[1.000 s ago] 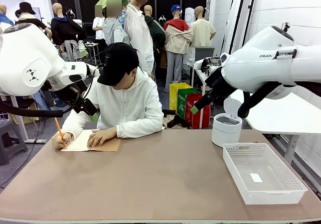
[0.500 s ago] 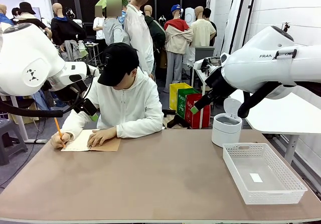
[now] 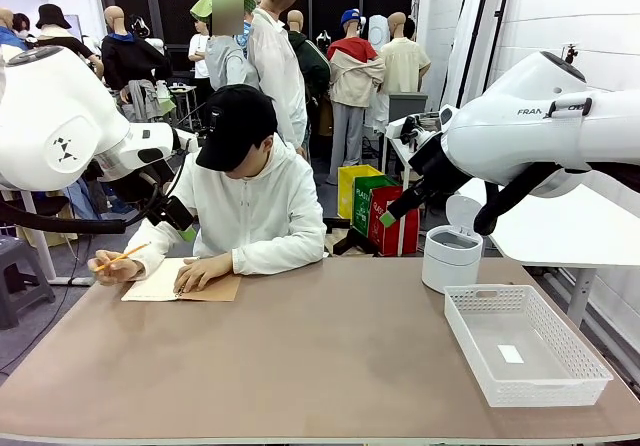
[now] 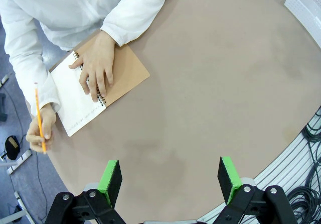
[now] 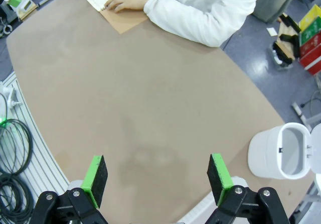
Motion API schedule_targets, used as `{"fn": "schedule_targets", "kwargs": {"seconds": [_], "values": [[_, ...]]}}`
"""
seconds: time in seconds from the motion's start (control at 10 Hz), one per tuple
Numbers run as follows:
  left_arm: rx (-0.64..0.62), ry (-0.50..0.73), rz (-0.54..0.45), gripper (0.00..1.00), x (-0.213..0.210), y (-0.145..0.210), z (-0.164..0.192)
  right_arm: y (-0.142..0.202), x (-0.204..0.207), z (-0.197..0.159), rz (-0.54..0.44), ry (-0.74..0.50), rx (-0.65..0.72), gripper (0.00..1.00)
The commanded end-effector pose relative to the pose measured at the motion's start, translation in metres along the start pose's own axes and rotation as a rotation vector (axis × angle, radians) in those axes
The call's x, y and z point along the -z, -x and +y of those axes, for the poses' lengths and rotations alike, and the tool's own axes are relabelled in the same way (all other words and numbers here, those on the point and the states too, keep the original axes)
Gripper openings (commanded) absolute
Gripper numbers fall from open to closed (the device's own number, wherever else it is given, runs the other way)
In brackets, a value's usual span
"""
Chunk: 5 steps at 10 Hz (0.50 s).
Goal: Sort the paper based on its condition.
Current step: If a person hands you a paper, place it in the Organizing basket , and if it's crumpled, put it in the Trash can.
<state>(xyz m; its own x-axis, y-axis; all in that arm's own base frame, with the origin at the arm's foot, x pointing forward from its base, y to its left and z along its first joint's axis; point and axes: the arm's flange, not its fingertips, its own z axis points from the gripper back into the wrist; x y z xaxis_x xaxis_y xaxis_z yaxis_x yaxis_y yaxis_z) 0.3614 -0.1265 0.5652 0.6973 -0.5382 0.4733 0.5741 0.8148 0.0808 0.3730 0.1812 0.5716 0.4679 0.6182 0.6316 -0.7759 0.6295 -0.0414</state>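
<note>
Both empty, the left gripper (image 4: pixel 169 176) and right gripper (image 5: pixel 157 176) are gaping wide while the white paper page (image 4: pixel 75 101) is lying in the brown spiral notebook (image 4: pixel 128 73) under the person's hand (image 4: pixel 95 66), so reaching now is probably risking striking it.

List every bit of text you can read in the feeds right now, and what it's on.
"FRAN": on the right arm's white shell; the rest is covered.
Red and green boxes: "PLAS" on both; the rest too blurred to read.
Notebook page: writing too small to read.
Sticker in the basket: looks blank.
</note>
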Motion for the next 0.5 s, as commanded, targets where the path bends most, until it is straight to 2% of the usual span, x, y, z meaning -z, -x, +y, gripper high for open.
{"fn": "schedule_targets", "kwargs": {"seconds": [0.0,0.4], "values": [[-0.001,0.000,-0.005,1.00,-0.0019,0.0001,0.0003,-0.0001,-0.0004,-0.0001,0.003,-0.006,0.002,1.00],[-0.001,0.000,-0.005,1.00,-0.0019,0.0001,0.0003,-0.0001,-0.0004,-0.0001,0.003,-0.006,0.002,1.00]]}}
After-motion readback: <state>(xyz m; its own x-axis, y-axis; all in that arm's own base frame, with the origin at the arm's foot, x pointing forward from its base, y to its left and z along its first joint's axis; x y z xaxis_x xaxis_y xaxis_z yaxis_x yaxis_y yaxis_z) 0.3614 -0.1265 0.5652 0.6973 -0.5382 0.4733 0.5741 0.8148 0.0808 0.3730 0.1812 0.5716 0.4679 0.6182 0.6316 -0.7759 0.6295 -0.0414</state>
